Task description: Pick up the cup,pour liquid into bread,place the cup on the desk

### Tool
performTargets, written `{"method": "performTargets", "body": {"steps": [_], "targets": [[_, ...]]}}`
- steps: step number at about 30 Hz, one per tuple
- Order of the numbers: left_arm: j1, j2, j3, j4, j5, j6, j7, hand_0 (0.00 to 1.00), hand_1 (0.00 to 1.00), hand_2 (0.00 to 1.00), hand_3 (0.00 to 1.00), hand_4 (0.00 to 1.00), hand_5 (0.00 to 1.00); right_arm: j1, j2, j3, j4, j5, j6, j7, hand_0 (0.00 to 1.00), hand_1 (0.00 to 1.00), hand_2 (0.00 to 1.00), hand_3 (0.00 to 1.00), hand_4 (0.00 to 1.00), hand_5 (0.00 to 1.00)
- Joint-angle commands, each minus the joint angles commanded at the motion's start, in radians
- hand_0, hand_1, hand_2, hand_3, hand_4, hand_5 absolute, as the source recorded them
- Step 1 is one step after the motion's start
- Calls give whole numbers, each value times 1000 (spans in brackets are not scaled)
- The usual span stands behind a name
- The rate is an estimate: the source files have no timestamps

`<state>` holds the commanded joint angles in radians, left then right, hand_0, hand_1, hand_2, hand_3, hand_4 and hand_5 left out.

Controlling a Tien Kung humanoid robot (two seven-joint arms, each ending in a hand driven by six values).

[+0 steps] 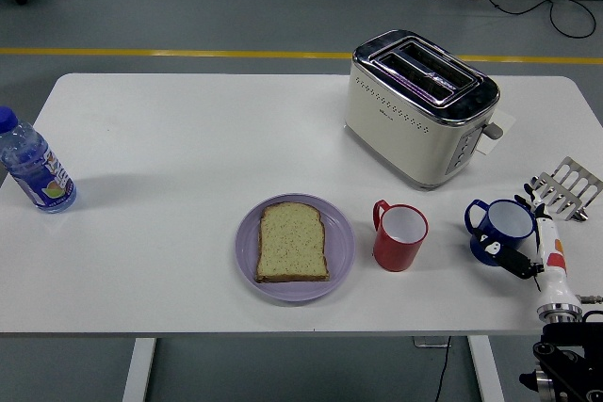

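Near the table's right edge, my right hand (521, 253) was open, touching the blue cup (503, 227), upright on the table, handle leftward. My left hand was out of view. The single bread slice (292, 242), long axis near-to-far, lay on its purple plate (339, 256) well to the left, beyond one red cup (400, 235). Two cups, one toaster (419, 105), one bottle (35, 167).

the bread (293, 242) lies on the plate (339, 256) near the front of the table (188, 138). just right of the plate stands a cup (400, 235). further right stands another cup (503, 228), with the right hand (528, 249) touching it. a rack (567, 186) sits behind that cup by the right edge. the toaster (419, 105) stands behind the two cups. a bottle (33, 165) stands far off at the left edge.
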<state>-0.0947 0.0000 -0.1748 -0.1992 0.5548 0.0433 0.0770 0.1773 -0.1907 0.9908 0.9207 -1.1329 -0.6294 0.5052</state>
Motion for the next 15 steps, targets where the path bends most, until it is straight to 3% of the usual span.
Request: {"method": "performTargets", "body": {"steps": [5, 15], "targets": [[-2, 0, -4, 0, 3, 0, 0, 636, 646, 655, 548, 320, 840, -24, -9, 27, 80, -43, -8, -9, 945, 778, 941, 998, 922, 87], [-7, 0, -7, 1, 8, 1, 0, 635, 645, 655, 549, 321, 841, -76, -17, 140, 349, -108, -16, -22, 934, 775, 918, 998, 922, 99]]}}
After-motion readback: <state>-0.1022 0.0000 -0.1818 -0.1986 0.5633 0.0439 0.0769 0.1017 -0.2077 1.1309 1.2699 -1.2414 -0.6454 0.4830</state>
